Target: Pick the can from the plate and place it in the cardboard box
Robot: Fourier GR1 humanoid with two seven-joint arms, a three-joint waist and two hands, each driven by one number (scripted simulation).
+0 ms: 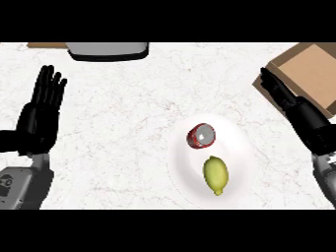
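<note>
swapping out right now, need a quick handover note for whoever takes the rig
Left hand: open, fingers up, resting at the left, holding nothing.
Right hand: open, empty, by the left edge of the box.
Can: upright on the plate, next to a lemon.
Done: nothing; the can is not yet picked.
Left: grasp the can, carry it to the box, set it inside.

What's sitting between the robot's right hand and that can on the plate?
Nothing stands there: in the head view, only a bare part of the white plate and a strip of marble counter separate the right hand from the can.
</note>
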